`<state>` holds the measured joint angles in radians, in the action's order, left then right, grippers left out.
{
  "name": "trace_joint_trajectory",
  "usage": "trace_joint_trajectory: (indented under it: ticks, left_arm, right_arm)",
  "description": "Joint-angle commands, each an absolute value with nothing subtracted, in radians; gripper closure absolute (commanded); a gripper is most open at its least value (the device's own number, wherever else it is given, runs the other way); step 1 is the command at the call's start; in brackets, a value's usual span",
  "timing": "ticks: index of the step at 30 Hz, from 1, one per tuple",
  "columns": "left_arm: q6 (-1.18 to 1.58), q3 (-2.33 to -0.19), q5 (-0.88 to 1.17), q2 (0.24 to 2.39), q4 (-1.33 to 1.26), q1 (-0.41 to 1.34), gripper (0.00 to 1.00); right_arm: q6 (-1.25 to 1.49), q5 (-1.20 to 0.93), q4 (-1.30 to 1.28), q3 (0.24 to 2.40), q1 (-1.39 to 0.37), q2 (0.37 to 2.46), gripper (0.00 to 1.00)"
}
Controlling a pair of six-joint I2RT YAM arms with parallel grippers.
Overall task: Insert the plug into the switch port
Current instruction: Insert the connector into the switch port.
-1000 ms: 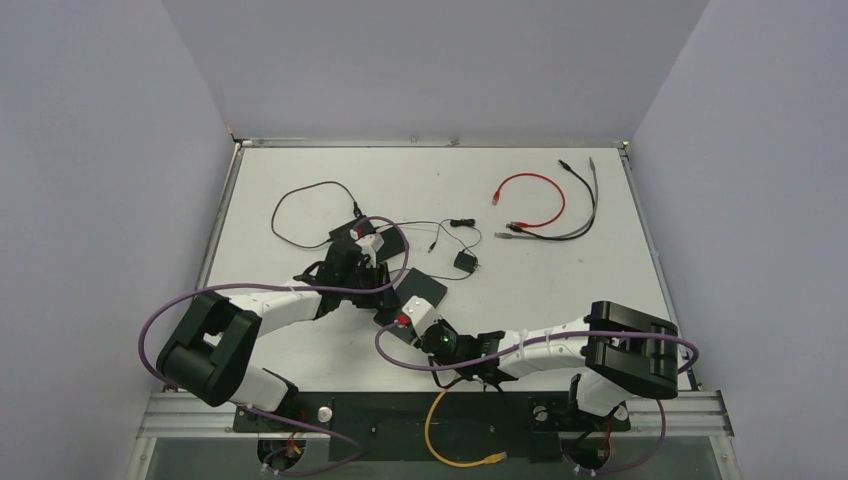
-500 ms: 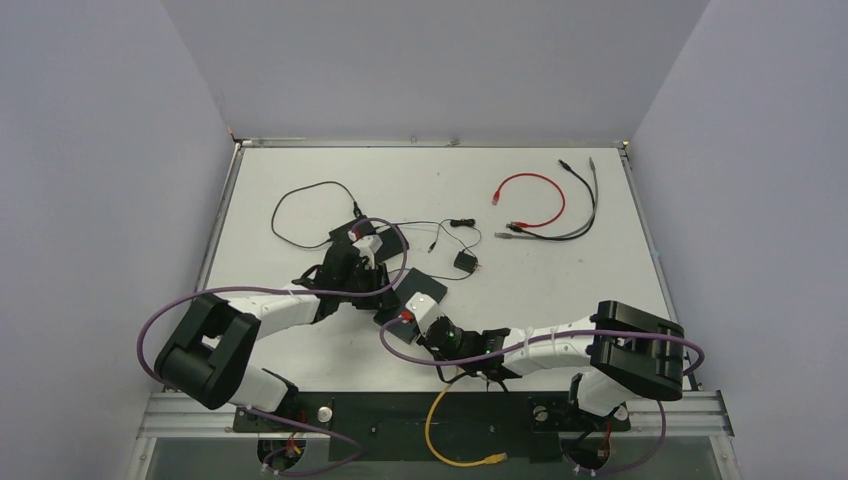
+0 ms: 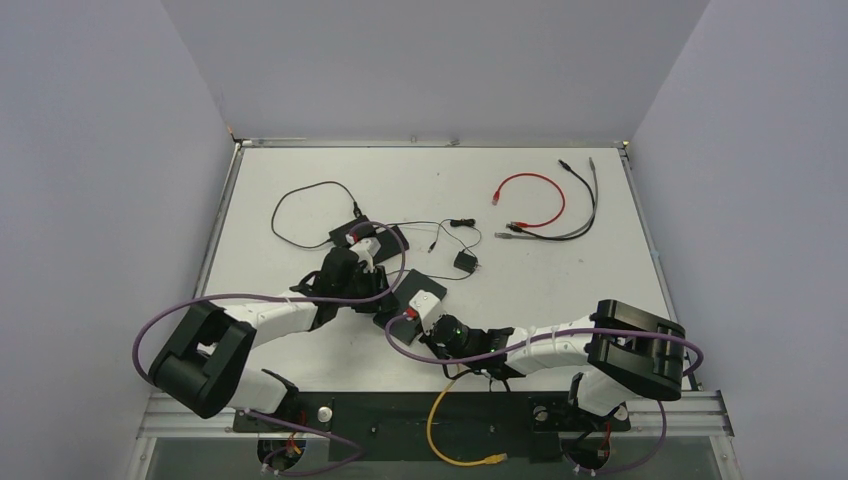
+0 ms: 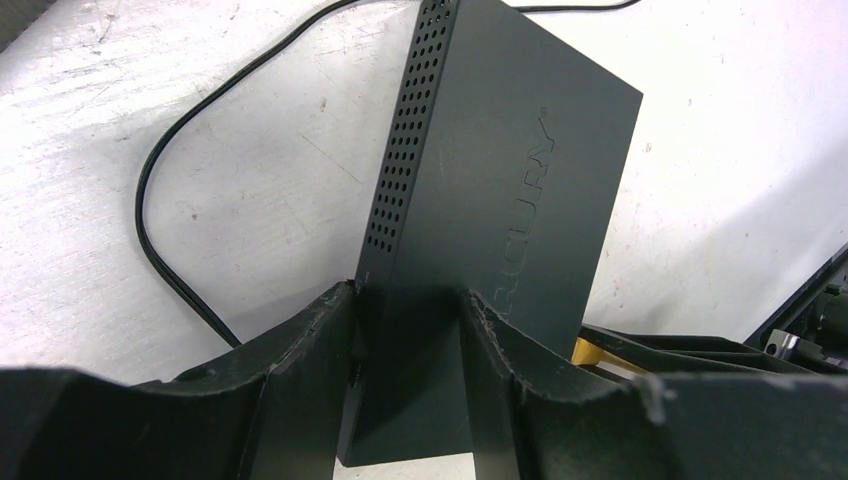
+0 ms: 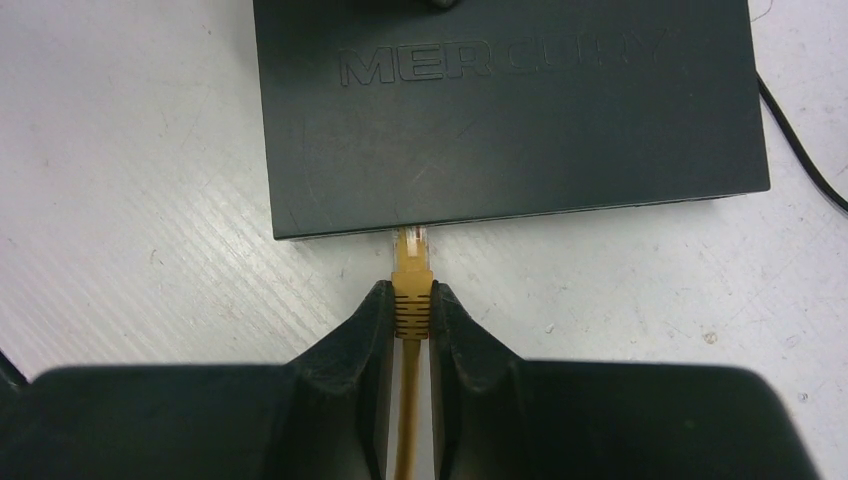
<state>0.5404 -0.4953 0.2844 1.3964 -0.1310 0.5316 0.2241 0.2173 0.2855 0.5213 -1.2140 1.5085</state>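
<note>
Okay, overhead first: both arms converge on the switch (image 3: pixel 428 284) at the near-middle of the bench (image 3: pixel 560 300). The left end effector (image 3: pixel 378 290) is on its left end, the right end effector (image 3: pixel 408 322) comes in from the near side, and a yellow cable (image 3: pixel 430 415) loops off the front edge. Left wrist view: the end effector is part open and pressed against the near end of the case, one finger (image 4: pixel 305 335) over its top and the other at its vented edge, bracing it. A black lead (image 4: pixel 160 235) lies on the bench beside it. Right wrist view: the end effector is clenched on the plug (image 5: pixel 412 272) by its yellow boot, with the clear tip right at the switch's front edge and roughly square to it. Can't tell whether the tip is inside a port mouth or only meeting the face, since the ports are hidden under the top cover. My read: lining-up is about done, this is the insertion step, and the plug isn't seated. The next move needs a straight push along the plug's axis with no yaw. The left has to hold the case firm so it can't slide back. Let go only once the latch catches.
</note>
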Motion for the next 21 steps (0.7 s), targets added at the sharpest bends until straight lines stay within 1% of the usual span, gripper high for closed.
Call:
trace_joint_trajectory:
  ticks: [1,12,21]
  left_arm:
    - [0.586,-0.474,0.395,1.363,-0.121,0.587,0.62]
    - [0.617,-0.451,0.378,1.341,-0.127,0.650,0.62]
    - [0.662,-0.432,0.362,1.321,-0.146,0.718,0.63]
  right_arm:
    - [0.207,0.259,0.546,0.533,-1.185,1.476,1.00]
    - [0.148,0.279,0.580,0.550,-1.176,1.483,1.00]
    - [0.099,0.235,0.599,0.596,-1.164,1.482,1.00]
